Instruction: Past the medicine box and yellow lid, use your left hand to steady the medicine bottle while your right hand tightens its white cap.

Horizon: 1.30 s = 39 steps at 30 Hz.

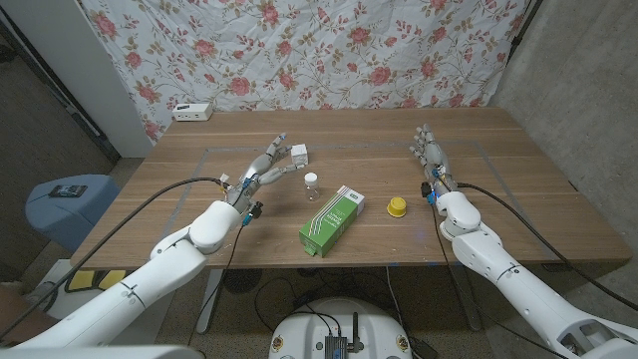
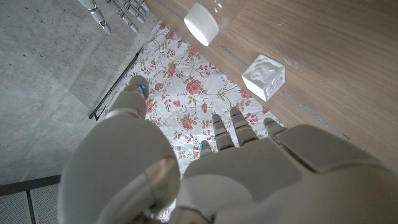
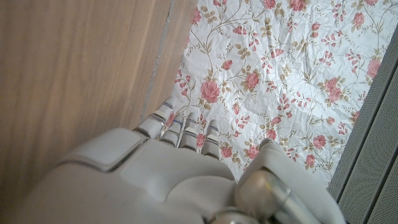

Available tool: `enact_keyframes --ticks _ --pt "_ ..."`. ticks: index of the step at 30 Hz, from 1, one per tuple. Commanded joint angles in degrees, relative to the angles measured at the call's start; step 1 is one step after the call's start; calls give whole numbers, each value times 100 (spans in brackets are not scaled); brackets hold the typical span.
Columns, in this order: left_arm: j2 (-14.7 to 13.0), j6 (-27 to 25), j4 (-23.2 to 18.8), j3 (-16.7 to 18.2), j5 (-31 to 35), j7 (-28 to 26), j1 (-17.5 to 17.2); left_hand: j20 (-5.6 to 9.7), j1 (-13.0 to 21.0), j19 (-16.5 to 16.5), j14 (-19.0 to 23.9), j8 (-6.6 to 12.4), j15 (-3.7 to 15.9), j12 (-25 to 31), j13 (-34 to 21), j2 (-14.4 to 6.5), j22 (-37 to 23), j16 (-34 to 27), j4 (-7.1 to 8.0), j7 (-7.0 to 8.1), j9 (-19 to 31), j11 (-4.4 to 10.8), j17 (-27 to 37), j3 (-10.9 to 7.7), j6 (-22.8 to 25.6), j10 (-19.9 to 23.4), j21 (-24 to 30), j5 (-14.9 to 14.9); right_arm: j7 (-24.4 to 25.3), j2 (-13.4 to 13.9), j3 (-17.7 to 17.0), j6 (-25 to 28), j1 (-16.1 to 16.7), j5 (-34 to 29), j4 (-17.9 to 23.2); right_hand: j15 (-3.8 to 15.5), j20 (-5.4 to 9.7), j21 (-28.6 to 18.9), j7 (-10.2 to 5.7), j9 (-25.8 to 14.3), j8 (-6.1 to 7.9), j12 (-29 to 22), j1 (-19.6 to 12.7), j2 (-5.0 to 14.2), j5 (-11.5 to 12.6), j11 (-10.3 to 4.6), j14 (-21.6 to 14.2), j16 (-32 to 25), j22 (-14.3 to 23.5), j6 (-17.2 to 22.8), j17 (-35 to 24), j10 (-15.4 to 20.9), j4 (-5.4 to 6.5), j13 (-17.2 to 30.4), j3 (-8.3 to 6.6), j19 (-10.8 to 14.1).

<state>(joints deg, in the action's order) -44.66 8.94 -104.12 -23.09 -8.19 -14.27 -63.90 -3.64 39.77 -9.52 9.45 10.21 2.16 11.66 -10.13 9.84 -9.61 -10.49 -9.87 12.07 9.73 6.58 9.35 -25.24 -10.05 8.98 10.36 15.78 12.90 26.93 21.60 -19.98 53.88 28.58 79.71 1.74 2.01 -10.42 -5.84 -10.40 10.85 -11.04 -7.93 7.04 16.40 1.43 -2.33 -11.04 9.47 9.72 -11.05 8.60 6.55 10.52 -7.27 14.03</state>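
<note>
The medicine bottle [image 1: 312,186] stands upright on the wooden table [image 1: 498,199], its long axis vertical and its white cap [image 1: 312,179] pointing up. It is a small bottle of clear material with a round, smooth cap; in the left wrist view the cap [image 2: 201,23] looks like a plain white disc. The bottle is just behind the medicine box [image 1: 331,220], which is a long green and white carton lying flat. The yellow lid [image 1: 397,207], round and domed, lies near the box on its right side. A small white cube [image 1: 299,154] with relief pattern sits behind the bottle. The left hand [image 1: 261,172] is near the bottle, holding nothing, its fingers spread. The right hand [image 1: 431,160] is well apart from the bottle, empty, its fingers straight.
</note>
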Motion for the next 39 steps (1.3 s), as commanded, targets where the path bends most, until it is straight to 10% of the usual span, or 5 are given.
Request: enact_keyframes --ticks 1,14,39 --pt "179 158 99 -93 796 -537 -77 87 105 85 159 58 371 52 -12 -14 -8 -43 42 -46 31 4 10 96 -926 184 63 34 191 0 -34 -29 131 -108 160 33 186 -26 -7 -1 24 -22 7 -4 15 9 32 -22 14 63 -21 55 13 21 -46 -23" --pt "666 671 619 -215 1375 -1249 -134 346 374 820 1151 198 425 131 -2 -114 1 -94 88 -241 23 -20 2 422 -95 1149 125 144 263 26 -38 56 183 -161 291 14 182 -28 -48 -1 25 -21 17 -4 14 -11 27 -26 14 81 -23 58 19 22 -51 -26" --pt "770 528 810 -366 1155 -922 -109 277 529 594 772 29 348 -109 -12 -74 -1 83 122 -223 27 -43 8 578 -352 783 -3 168 343 -23 -43 6 298 -187 346 -3 163 -27 -62 -2 19 -18 34 -10 13 -7 25 -29 14 89 -25 57 26 23 -57 -40"
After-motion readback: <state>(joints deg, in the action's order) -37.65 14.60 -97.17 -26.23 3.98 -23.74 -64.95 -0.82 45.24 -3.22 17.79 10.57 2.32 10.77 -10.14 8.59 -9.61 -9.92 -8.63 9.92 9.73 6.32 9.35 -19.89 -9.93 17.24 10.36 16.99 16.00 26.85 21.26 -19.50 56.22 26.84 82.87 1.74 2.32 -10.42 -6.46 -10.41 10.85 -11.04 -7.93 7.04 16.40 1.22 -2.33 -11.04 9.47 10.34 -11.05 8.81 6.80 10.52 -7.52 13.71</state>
